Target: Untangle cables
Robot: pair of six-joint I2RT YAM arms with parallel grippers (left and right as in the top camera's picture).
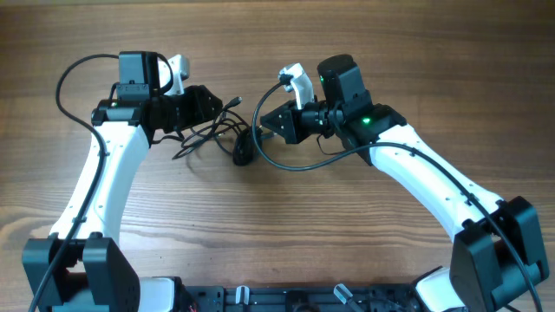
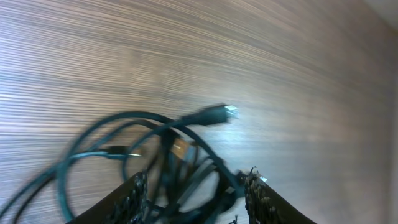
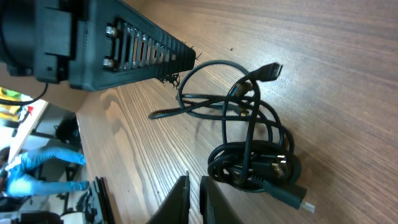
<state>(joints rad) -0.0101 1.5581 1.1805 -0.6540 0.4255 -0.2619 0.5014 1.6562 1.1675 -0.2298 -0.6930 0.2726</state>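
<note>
The cables (image 1: pixel 243 149) lie heaped mid-table, hemmed between the left end effector (image 1: pixel 212 111) and the right end effector (image 1: pixel 263 130), so there is no side passage. Loops lie below the empty gap between the left fingers (image 2: pixel 134 194). The right arm's wire (image 1: pixel 299 167) curves beside the heap. Bare table (image 1: pixel 277 234) lies open toward the bases and along the far edge.

A brown wooden tabletop (image 1: pixel 286 35) with fine, straight grain carries a tangle of thin black cables (image 1: pixel 242 149) near its middle, with loose open loops on one side and a tighter coil (image 3: pixel 255 165) on the other. One small plug end (image 3: pixel 272 71) juts from the loops, and another plug (image 3: pixel 297 199) sticks out of the coil — all resting on the bare wood.
</note>
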